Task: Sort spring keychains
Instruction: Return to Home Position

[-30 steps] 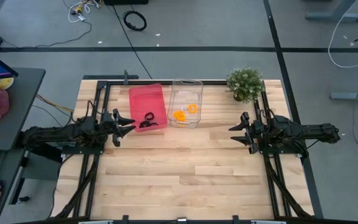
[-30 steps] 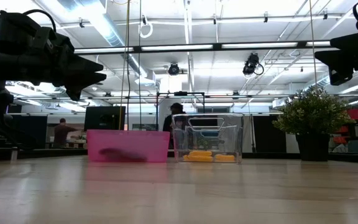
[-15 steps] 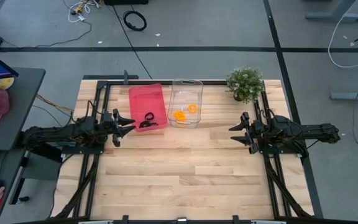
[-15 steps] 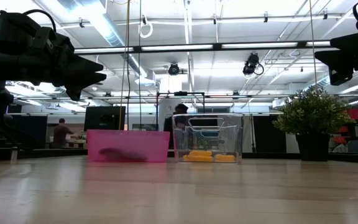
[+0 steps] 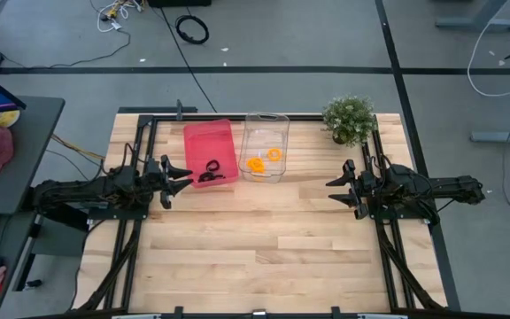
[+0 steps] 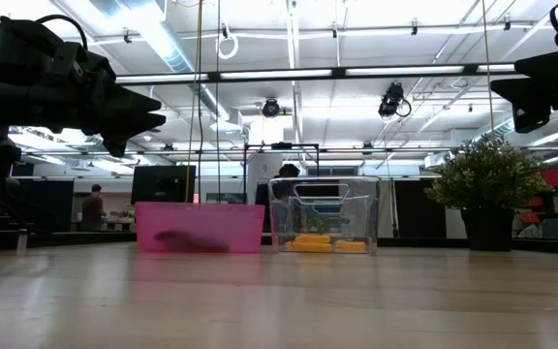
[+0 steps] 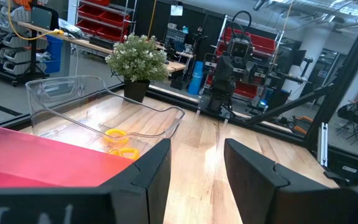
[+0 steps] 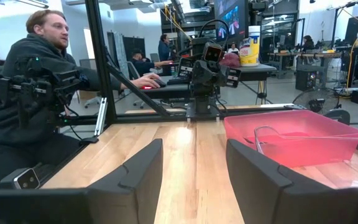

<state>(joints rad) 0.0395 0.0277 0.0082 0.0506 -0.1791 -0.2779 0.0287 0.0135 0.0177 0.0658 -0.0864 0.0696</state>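
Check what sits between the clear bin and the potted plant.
Nothing: the high view shows only bare table between the clear bin and the potted plant.

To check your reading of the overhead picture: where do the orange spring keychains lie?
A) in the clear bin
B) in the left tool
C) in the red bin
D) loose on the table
A: the orange spring keychains lie inside the clear bin.

Bare table (image 5: 264, 239) from centre to 6 o'clock: open passage between the left gripper (image 5: 184, 177) at 9 o'clock and the right gripper (image 5: 331, 190) at 3 o'clock. Obstacles toward 12 o'clock: red bin (image 5: 204, 133), with clear bin (image 5: 264, 133) just beside it; potted plant (image 5: 348, 118) at 1 o'clock.
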